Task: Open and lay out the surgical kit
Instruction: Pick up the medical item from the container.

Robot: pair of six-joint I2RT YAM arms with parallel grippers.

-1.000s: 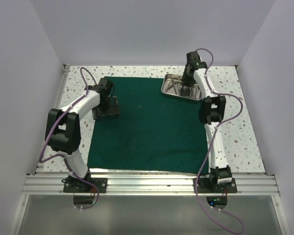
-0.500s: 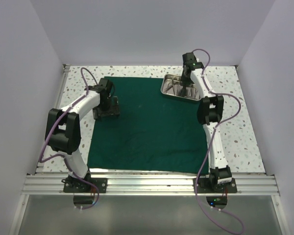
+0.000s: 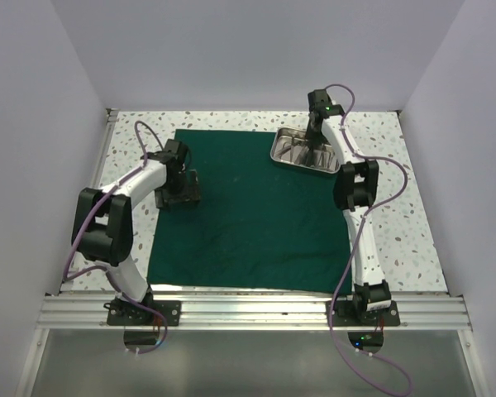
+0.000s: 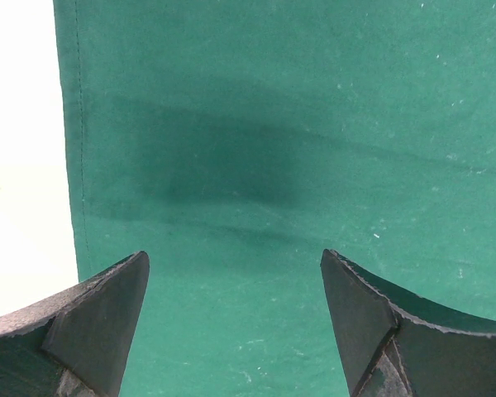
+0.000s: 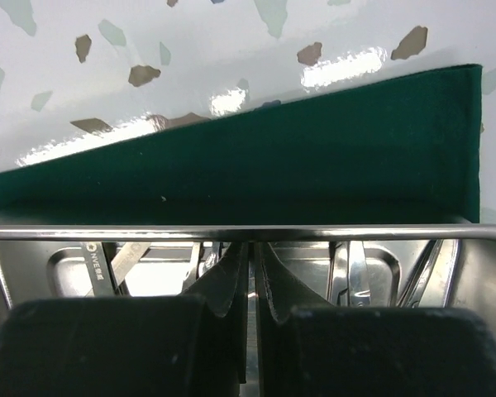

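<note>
- Lying flat on the speckled table (image 3: 401, 223), the green cloth (image 3: 248, 223) is spread open. Its near edge is just beside the metal rail (image 3: 248, 308) that bears both arm bases.
- The steel tray (image 3: 286, 149) sits on the cloth's far right corner. The right arm's wrist hangs over the tray's right part and hides it from above.
- The right gripper (image 5: 250, 277) points down into the tray, jaws closed to a thin slit. Its own fingers block the tray's middle, so I cannot tell whether anything is pinched between them.
- Slim silver instruments (image 5: 357, 273) lie in the tray on both sides of the fingers, among them tweezers (image 5: 99, 269) at the left.
- The left gripper (image 4: 233, 260) hangs over the cloth near its left edge, well apart from the tray. Its jaws are spread wide with nothing between them.
- Purple cables (image 3: 139, 126) loop off both arms.
- Pale walls (image 3: 256, 50) close in the table on three sides.
</note>
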